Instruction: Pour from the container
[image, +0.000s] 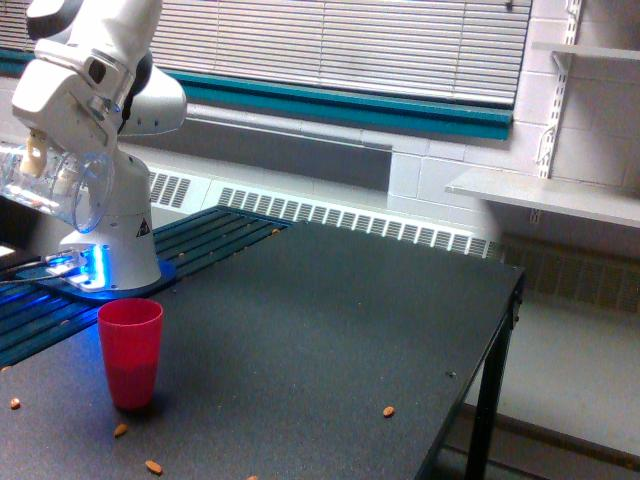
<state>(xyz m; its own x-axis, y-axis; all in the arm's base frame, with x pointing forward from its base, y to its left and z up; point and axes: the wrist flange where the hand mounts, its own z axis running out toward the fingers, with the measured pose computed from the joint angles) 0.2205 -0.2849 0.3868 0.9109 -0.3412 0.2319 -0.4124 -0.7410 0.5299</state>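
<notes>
Container: the clear cup (55, 185) sits at the upper left of the frame, tipped on its side with its mouth facing the exterior view's right and slightly down; no brown pieces show inside it now.
Gripper: the gripper (40, 160) is closed on the clear cup from above and behind; its fingers are mostly hidden by the white wrist and the plastic.
Relative position: the cup hangs directly under the wrist, touching the gripper, its rim pointing away from the wrist.
Red cup: the red cup (130, 352) stands upright on the table (330, 330) at lower left, well below the clear cup's mouth and a little to the exterior view's right of it.
Spill: loose nuts (153, 466) lie on the table around the red cup.
Risk: the long drop from mouth to red cup probably lets pieces bounce or miss; any remaining pieces could scatter likewise and roll off the table edge.
</notes>
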